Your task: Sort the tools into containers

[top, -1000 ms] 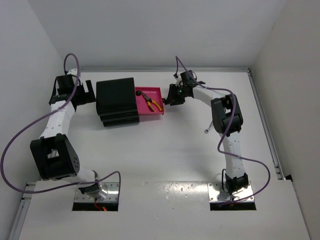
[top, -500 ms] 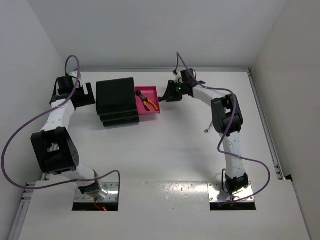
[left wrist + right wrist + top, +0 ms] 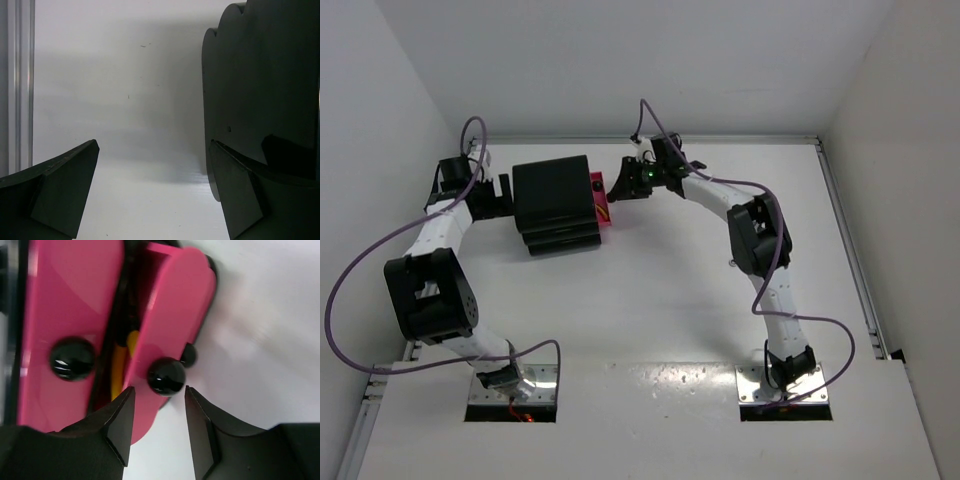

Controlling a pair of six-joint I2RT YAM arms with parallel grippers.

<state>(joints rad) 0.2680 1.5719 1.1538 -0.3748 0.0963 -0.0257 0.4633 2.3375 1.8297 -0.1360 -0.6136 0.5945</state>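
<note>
The black cabinet point(image 3: 555, 205) stands at the back left of the table. One pink drawer point(image 3: 606, 206) sticks out only a little on its right side. In the right wrist view that drawer's front point(image 3: 175, 315) stands slightly ajar. A yellow handle of the pliers point(image 3: 119, 367) shows in the gap. My right gripper point(image 3: 625, 186) point(image 3: 159, 405) is open, its tips just short of the drawer's black knob point(image 3: 166, 376), gripping nothing. My left gripper point(image 3: 496, 195) point(image 3: 152, 165) is open at the cabinet's left side point(image 3: 265, 75). A small silver wrench point(image 3: 731, 263) lies by the right arm.
A second pink drawer front with its own knob point(image 3: 71, 357) sits shut beside the ajar one. White walls close in the table at the back and both sides. A metal rail point(image 3: 20, 85) runs along the left edge.
The right gripper has moved left, pushing the pink drawer with the pliers almost fully into the cabinet. The left gripper has come down a little at the cabinet's left side.
</note>
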